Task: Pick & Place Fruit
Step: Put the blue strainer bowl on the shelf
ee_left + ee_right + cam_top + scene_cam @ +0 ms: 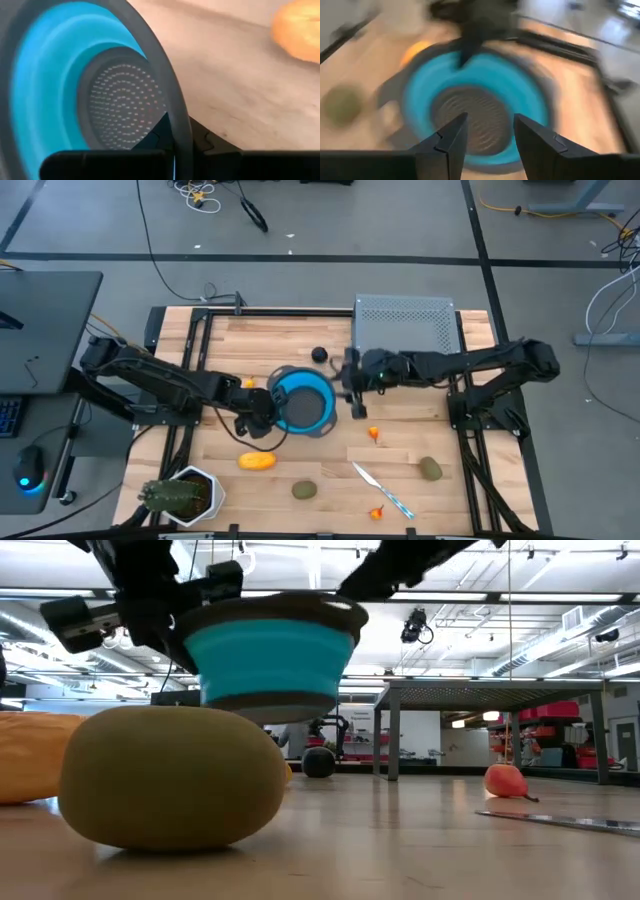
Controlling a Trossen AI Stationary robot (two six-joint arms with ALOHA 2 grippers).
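A blue collapsible colander (303,401) with a dark rim hangs above the table's middle, clear of the wood in the low view (275,655). My left gripper (270,420) is shut on its near-left rim. My right gripper (352,388) stands open just right of the colander, its fingers (487,137) apart with nothing between them. On the table lie a yellow oblong fruit (257,461), two olive-brown ones (304,490) (430,469), a black ball (319,354) and orange-red bits (374,433) (377,512). My left gripper pinches the colander's dark rim (181,131), one finger (161,136) inside the bowl and one (212,144) outside it. The fingers come slanting down from the table's left. The colander is lifted clear of the table, its opening facing up.
A knife with a light-blue handle (384,491) lies near the front edge. A spiky green plant in a white pot (182,494) stands at the front left. A grey metal box (405,325) sits at the back right. Bare wood shows between the fruits.
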